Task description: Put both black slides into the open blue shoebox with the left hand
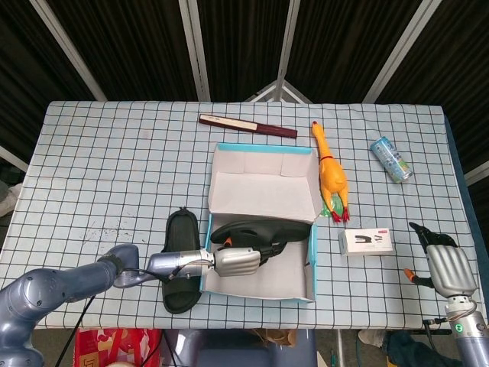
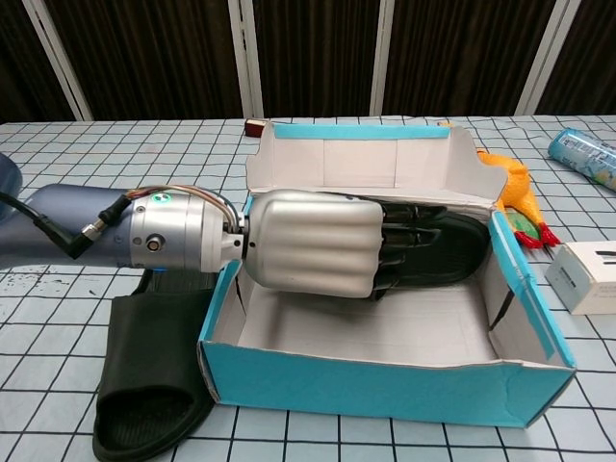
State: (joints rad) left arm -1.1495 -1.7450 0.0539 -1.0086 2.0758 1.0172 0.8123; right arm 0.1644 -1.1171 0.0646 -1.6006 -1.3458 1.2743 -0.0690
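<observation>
Left hand (image 2: 308, 241) fingers (image 2: 404, 245) around 1 black slide (image 2: 452, 245) inside the blue shoebox (image 2: 385, 390); no legible writing.

Checkered tablecloth (image 1: 114, 153) on table, dark slatted wall (image 1: 137, 46) with white beams behind.

Bright, even light; sharp focus

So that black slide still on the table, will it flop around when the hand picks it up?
Probably only a little. The slide looks like thick moulded foam or rubber, so it should bend slightly yet keep its shape. It seems light for its size. Its matte surface and arched strap should let the left hand grip it without much slipping.
</observation>
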